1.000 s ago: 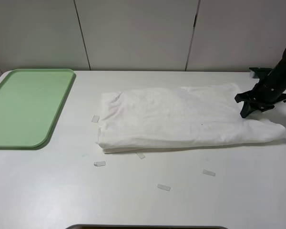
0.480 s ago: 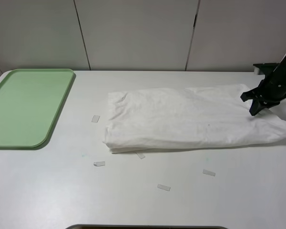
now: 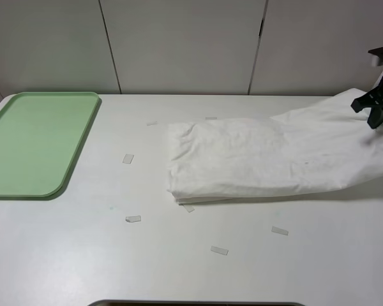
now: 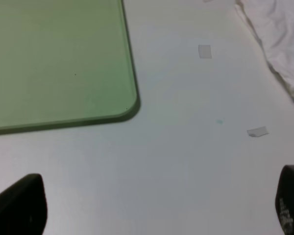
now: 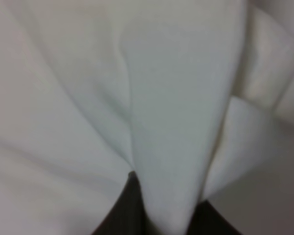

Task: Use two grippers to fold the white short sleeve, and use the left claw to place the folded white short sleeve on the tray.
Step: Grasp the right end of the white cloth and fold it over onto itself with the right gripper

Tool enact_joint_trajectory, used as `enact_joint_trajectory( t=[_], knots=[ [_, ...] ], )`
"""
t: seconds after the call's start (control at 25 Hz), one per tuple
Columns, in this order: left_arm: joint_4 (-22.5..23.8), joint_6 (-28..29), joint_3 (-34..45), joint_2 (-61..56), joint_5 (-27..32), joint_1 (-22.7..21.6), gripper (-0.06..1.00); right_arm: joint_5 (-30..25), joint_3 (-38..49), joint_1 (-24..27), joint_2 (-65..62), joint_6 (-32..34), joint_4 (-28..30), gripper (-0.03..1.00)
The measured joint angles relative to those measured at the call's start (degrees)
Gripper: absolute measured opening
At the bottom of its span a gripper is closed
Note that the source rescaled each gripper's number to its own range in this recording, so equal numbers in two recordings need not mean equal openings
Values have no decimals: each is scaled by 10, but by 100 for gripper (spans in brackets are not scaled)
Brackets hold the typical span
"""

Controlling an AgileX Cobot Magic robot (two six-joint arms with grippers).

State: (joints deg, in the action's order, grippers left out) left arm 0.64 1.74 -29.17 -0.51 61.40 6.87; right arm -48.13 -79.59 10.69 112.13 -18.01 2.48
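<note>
white short sleeve [image 3: 255, 156]: off-white, wrinkled, folded into a long band; lies on the tabletop [image 3: 179, 268] right of centre, right end raised off the surface.
tray [image 3: 32, 143]: light green, rectangular, low rim; flat at far left, well apart from the garment.
right tool [image 3: 375, 118]: clamped on the raised end.
left tool [image 4: 154, 205]: jaws spread wide, near the tray corner.

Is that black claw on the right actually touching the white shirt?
Touching. The right wrist view shows the white T-shirt pinched in the right gripper; the high view shows its end raised at that gripper.
</note>
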Motion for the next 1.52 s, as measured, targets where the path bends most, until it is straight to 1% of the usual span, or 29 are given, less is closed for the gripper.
enact_joint_trajectory(
  t=[0.04, 0.12, 0.32, 0.44, 0.48, 0.56, 0.76, 1.04, 1.16, 1.24, 1.28, 1.52],
  knots=[
    [0, 0, 0, 0, 0, 0, 92, -4, 0, 0, -17, 6, 17, 5],
    [0, 0, 0, 0, 0, 0, 92, -16, -1, 0, -29, 9, 30, 5],
    [0, -1, 0, 0, 0, 0, 92, -66, -34, 0, -42, 21, 66, 5],
    [0, -1, 0, 0, 0, 0, 92, -83, -47, 0, -44, 22, 76, 5],
    [0, -1, 0, 0, 0, 0, 92, -102, -63, 0, -44, 23, 83, 5],
    [0, -1, 0, 0, 0, 0, 92, -117, -77, 0, -44, 23, 86, 5],
    [0, -1, 0, 0, 0, 0, 92, -116, -78, 0, -42, 23, 86, 5],
    [0, -1, 0, 0, 0, 0, 92, -87, -44, -2, -23, 33, 83, 5],
    [0, -1, 0, 0, 0, 0, 92, -68, -25, -21, -19, 50, 90, 5],
    [0, -1, 0, 0, 0, 0, 92, -61, -21, -43, -19, 63, 100, 5],
    [0, -1, 0, 0, 0, 0, 92, -59, -20, -62, -19, 81, 107, 5],
    [0, -1, 0, 0, 0, 0, 92, -68, -20, -121, -12, 114, 118, 5]
  ],
)
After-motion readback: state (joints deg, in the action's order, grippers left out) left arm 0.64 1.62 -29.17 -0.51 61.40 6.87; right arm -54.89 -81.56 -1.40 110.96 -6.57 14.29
